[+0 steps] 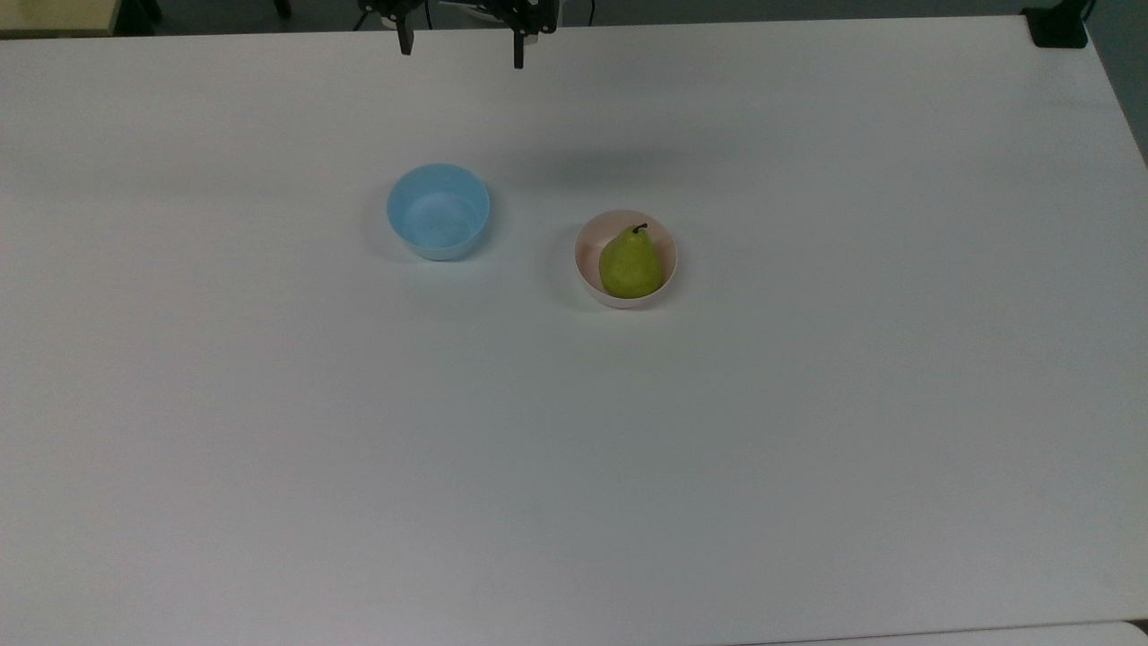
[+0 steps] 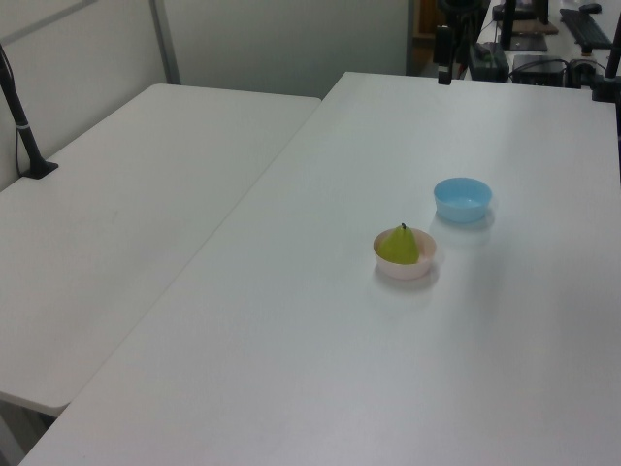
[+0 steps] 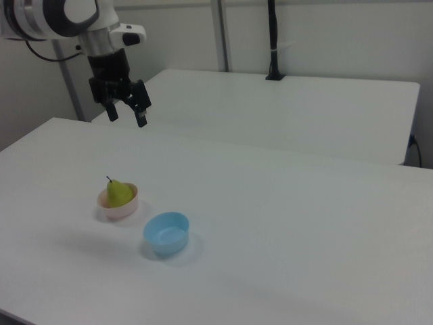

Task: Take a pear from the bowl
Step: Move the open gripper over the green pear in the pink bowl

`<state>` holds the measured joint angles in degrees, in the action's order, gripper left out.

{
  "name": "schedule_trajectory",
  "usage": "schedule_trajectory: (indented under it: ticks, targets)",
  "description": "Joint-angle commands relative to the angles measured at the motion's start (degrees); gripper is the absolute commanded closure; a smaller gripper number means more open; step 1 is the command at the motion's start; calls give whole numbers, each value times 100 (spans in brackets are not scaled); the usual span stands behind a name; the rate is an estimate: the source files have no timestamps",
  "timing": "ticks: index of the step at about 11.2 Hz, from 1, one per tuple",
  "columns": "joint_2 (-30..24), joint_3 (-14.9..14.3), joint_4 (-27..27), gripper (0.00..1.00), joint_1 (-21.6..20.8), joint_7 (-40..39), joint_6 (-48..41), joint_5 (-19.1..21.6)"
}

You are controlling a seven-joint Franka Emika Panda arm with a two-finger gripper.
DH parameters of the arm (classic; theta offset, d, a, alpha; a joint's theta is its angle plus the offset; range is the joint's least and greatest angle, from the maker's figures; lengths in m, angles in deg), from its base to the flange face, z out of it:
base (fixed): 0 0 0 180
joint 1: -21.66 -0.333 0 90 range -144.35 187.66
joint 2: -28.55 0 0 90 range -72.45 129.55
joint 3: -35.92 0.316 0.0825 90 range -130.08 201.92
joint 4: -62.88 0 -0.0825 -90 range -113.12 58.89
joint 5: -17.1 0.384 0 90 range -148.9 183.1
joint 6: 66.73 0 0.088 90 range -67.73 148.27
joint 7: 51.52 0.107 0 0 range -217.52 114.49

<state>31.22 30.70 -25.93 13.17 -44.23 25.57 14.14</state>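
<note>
Item one, nearest the right view's camera: a light blue bowl [image 3: 166,233], round, plastic, nothing held inside it, set on the white table [image 3: 284,223] below the claw and toward the right view's right.

Item two: the pale pink bowl [image 3: 120,203], placed just beside the blue one without touching it, almost directly beneath the claw in the right view.

Item three: the pear [image 3: 119,193], yellow-green with a short dark stem, seated upright inside the pink bowl, well below the claw and untouched by it.

Item four, farthest: the claw [image 3: 126,113], raised high above the table, its two black fingers spread wide and nothing held between them.

No brand, label or legible writing is made out on any item.
</note>
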Motion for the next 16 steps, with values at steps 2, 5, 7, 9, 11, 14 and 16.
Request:
schedule_trajectory:
  ticks: [2, 5, 7, 9, 11, 14, 16]
  targets:
    - [-82, -84, -65, 0, 49, -158, 165, 138]
    - [-82, -84, -65, 0, 84, -193, 183, 138]
    - [-30, -67, -65, 0, 58, -455, 192, 138]
    - [6, -14, -92, 0, -3, -562, 446, 147]
    - [163, 4, -100, 0, -222, -571, 605, 147]
    - [260, 433, -486, 0, -197, -1035, 851, 147]
    - [400, 592, -758, 0, -215, -1159, 1148, 147]
